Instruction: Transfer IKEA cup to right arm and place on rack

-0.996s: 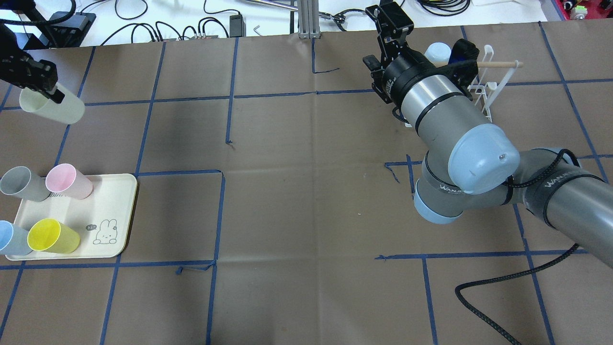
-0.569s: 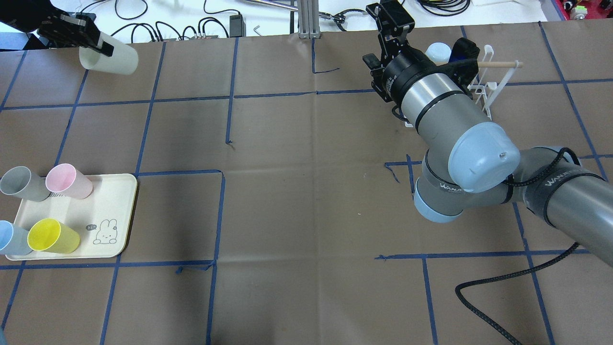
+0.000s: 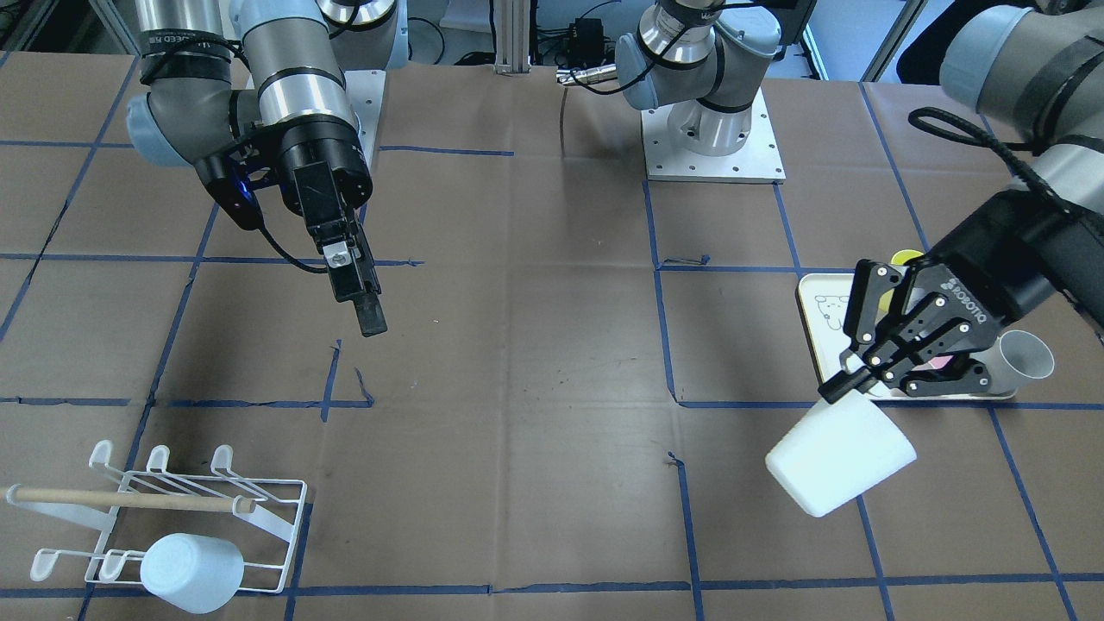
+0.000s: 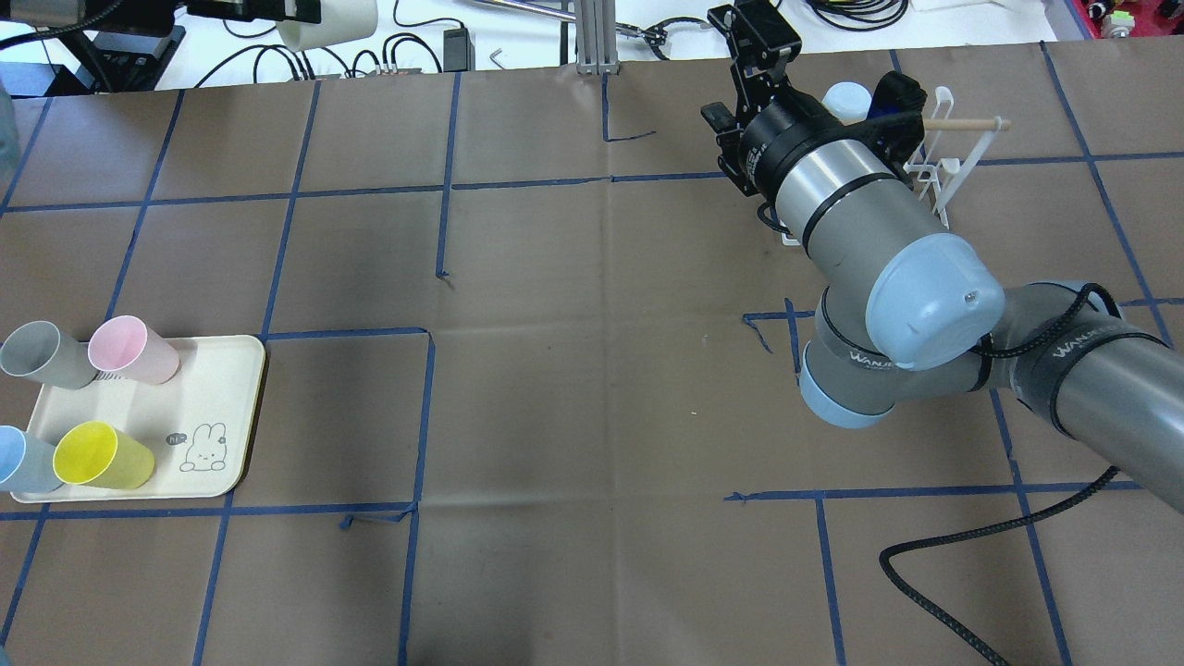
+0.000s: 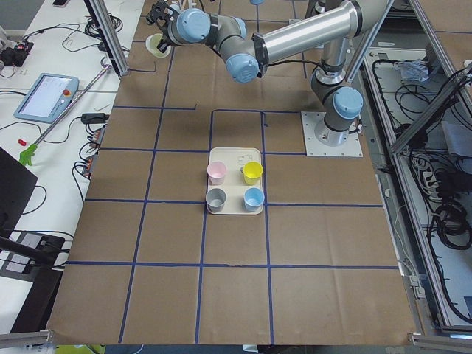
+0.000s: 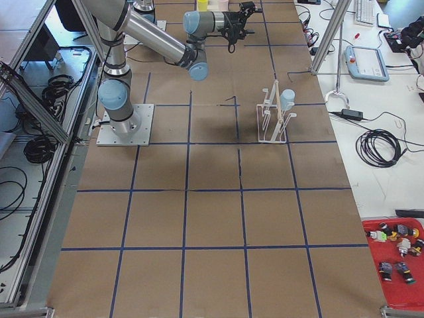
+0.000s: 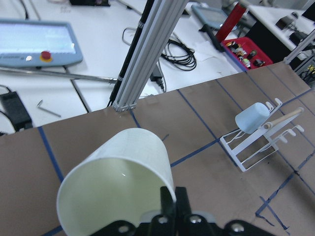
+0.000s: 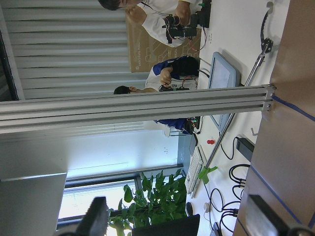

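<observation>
Since a second ago the left gripper has carried the cup from the table's left edge out to the far edge, still in the left half; the right arm has hardly shifted. The left gripper is clenched on the cup's rim, one finger inside the mouth and one outside, as the left wrist view shows. The cup hangs clear of the table, tipped well over, mouth toward the gripper.

The right gripper hovers over the right half, a little in from the far edge, pointing outward and down. Its fingers stand wide apart in its own wrist view, with nothing between them.

The rack sits near the far right corner. A blue cup rests on one of its outer pegs, and the dowel lies across it.

The tray lies at the left edge toward the near side, with grey, pink, blue and yellow cups on it.
</observation>
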{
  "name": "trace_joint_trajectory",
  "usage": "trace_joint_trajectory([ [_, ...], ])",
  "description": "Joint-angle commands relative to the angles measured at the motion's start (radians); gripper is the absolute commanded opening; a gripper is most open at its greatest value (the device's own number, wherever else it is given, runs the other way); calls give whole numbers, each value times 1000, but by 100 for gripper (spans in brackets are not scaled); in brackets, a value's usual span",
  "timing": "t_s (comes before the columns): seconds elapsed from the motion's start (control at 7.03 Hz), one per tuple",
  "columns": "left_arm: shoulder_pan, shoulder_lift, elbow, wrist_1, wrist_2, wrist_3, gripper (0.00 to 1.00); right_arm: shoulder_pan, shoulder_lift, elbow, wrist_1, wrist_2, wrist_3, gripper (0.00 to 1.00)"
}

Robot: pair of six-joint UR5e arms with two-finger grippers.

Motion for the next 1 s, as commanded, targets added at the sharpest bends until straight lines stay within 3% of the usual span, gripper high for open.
trace_joint_trajectory([
  [0.0,-101,-6,-137,289,-101,-1,0,0,5,0,0,0,0,100],
  [0.28,-115,0,-353,585,-228,-7,1,0,3,-2,0,0,0,100],
  [0.57,-115,-3,-514,891,-270,-71,3,0,-2,-2,2,0,0,100],
  [0.71,-118,-8,-521,930,-270,-92,3,2,-2,1,3,-6,0,100],
  [0.85,-132,-5,-523,932,-269,-89,4,3,-3,0,103,-6,1,100],
])
